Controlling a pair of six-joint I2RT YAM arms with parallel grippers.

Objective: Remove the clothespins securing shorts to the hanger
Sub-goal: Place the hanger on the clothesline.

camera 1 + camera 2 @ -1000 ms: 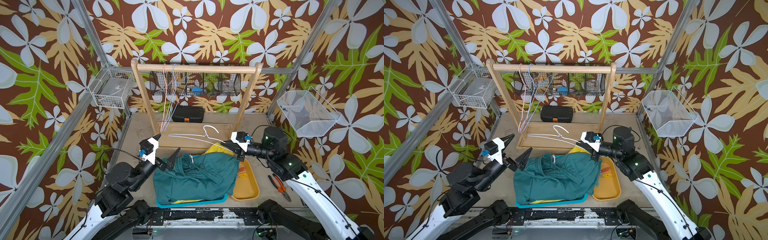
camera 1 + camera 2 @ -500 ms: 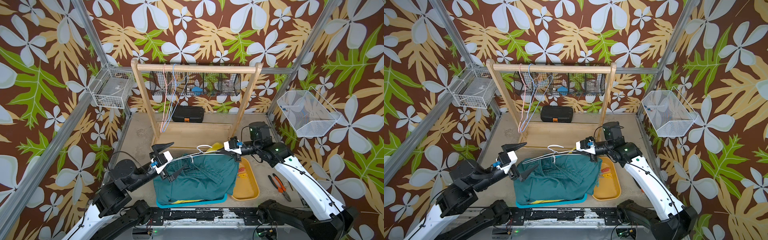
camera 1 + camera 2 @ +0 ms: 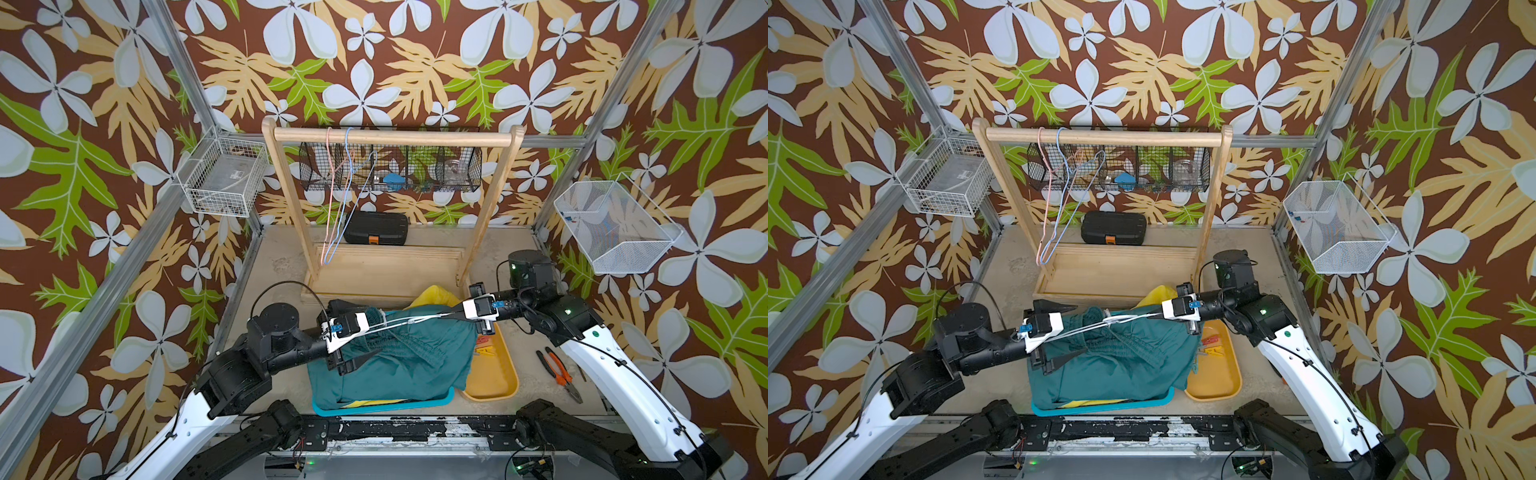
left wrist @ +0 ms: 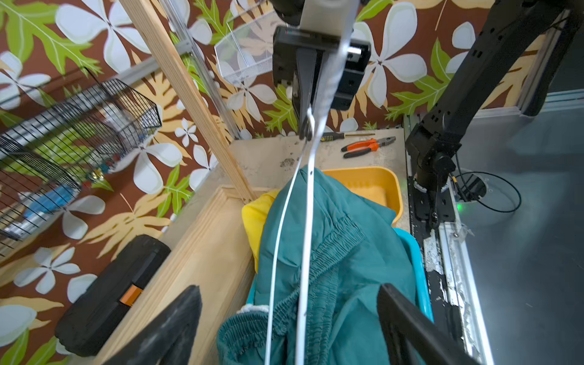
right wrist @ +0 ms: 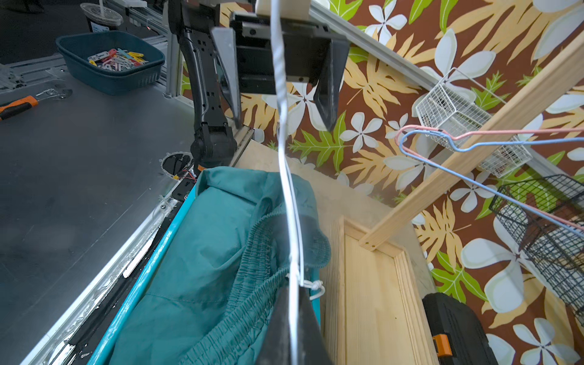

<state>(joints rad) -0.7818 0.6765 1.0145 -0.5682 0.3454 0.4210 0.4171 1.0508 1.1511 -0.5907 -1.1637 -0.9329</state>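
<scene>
White hanger (image 3: 415, 321) over teal shorts (image 3: 407, 361)
The right tool (image 3: 452, 316) clamps the hanger wire; the left tool (image 3: 1079, 329) is open, jaws either side of it.

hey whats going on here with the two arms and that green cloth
The two arms are handling a white wire hanger over teal shorts lying in a blue tray. The right gripper is shut on one end of the hanger. The left gripper is open, its jaws straddling the other end above the waistband. A few clothespins lie in the yellow tray.
</scene>
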